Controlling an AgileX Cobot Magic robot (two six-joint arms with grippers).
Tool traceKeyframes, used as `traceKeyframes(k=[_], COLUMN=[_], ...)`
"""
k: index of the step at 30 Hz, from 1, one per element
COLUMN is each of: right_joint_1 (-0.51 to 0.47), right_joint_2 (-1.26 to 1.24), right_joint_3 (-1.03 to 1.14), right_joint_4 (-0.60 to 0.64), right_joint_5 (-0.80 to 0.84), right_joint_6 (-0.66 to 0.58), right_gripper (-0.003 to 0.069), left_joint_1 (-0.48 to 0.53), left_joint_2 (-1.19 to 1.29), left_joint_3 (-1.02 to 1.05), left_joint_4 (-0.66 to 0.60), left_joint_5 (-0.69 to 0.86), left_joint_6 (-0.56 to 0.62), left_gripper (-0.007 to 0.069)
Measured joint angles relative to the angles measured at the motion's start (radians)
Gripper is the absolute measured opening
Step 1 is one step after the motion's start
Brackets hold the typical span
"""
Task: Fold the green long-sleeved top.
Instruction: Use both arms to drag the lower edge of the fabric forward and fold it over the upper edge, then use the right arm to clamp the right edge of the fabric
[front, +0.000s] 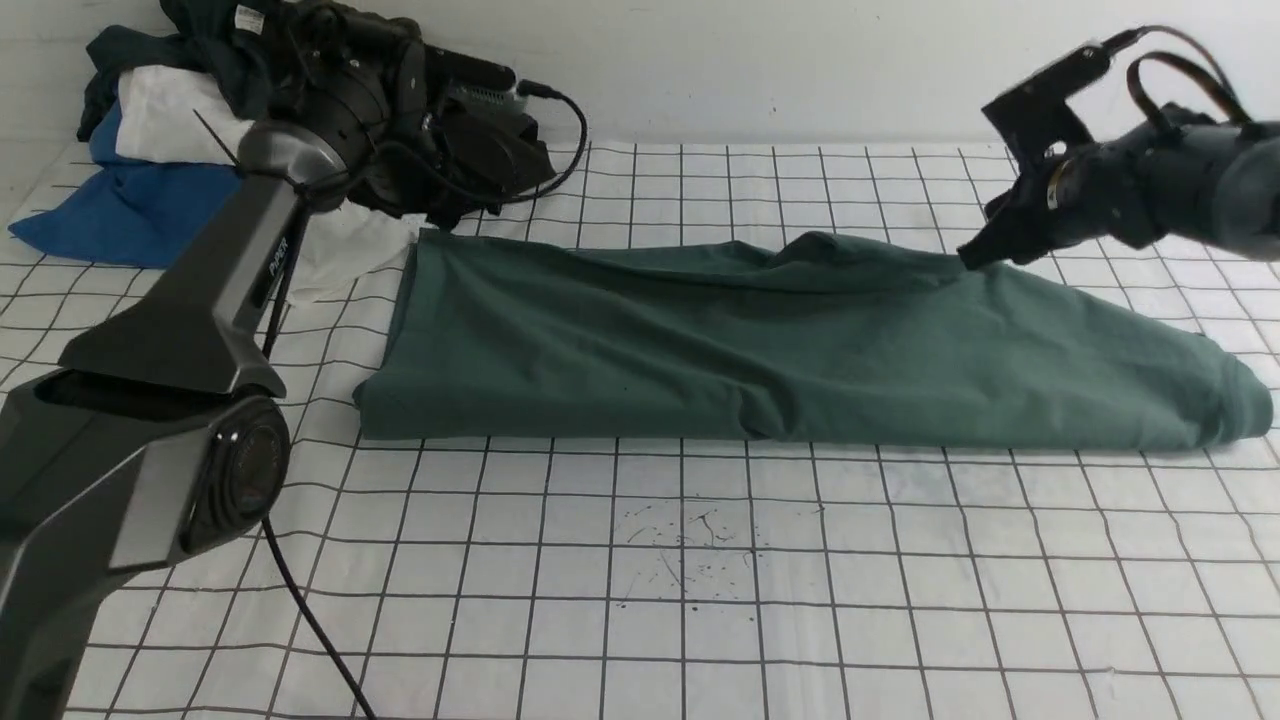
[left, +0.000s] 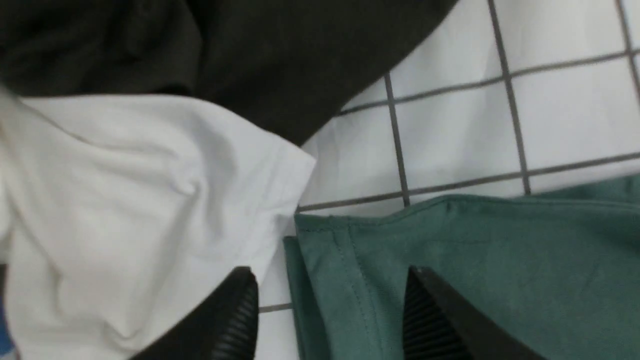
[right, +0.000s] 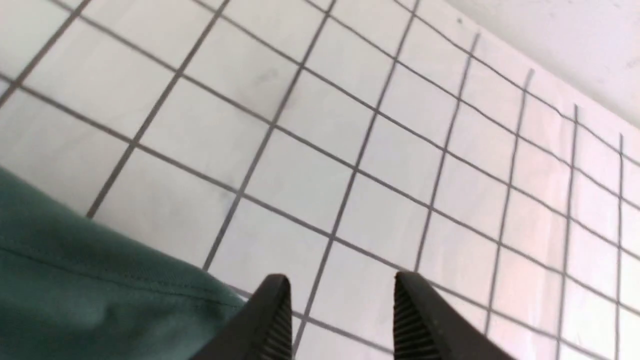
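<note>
Lying across the middle: the green long-sleeved top (front: 800, 350), folded into one long band on the gridded table cover (front: 700, 560). You see a straight hemmed edge at its left end and a rounded fold at its right end.
Left gripper (left: 330, 280): you have it at the top's far left corner, jaws set wide apart and gripping nothing. In the left wrist view one finger (left: 235, 310) hangs over the white garment (left: 125, 175). The other hangs over the stitched green corner (left: 475, 250).
Right gripper (front: 975, 258): its tip meets the top's far edge, right of centre. In the right wrist view the gripper (right: 342, 285) has its jaws parted, with only gridded cover between them. The green hem (right: 75, 290) lies just beside one finger.
Clothes pile, far left corner: a blue garment (front: 120, 215) and a white one (front: 170, 115), with darker cloth behind your left arm. A dark garment (left: 250, 50) overlaps the white one in the left wrist view.
Table cover, near side: faint dark ink marks (front: 690, 540) in front of the top, well apart from it.
</note>
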Motion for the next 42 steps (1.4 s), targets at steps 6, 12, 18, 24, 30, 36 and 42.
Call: traceKeyframes(k=[6, 12, 18, 24, 30, 36, 42], right_joint_1=[0.067, 0.107, 0.117, 0.076, -0.04, -0.136, -0.288], right_joint_2=[-0.054, 0.031, 0.179, 0.3, 0.234, 0.088, -0.056], right_joint_3=[-0.049, -0.049, -0.082, -0.227, -0.384, -0.436, -0.441], right_joint_4=[0.342, 0.933, 1.237, 1.416, 1.42, 1.169, 0.775], right_joint_5=[0.253, 0.295, 0.007, -0.282, 0.022, 0.35, 0.625], right_joint_6=[-0.262, -0.731, -0.961, -0.908, -0.855, -0.708, -0.43], right_gripper=[0.008, -0.001, -0.0014, -0.0014, -0.0014, -0.0013, -0.0007], left_joint_1=[0.0, -0.024, -0.102, -0.166, -0.163, -0.156, -0.075], left_joint_2=[-0.111, -0.179, -0.174, -0.174, -0.212, -0.284, -0.484], left_joint_3=[0.001, 0.147, 0.319, 0.466, 0.609, 0.728, 0.903], left_joint_4=[-0.099, -0.223, -0.261, -0.247, -0.183, -0.098, -0.068], left_joint_5=[0.1, 0.104, 0.107, 0.105, 0.054, 0.04, 0.073], left_joint_6=[0.056, 0.13, 0.166, 0.176, 0.171, 0.175, 0.172], left_gripper=[0.035, 0.0206, 0.0078, 0.0029, 0.0026, 0.0026, 0.0026])
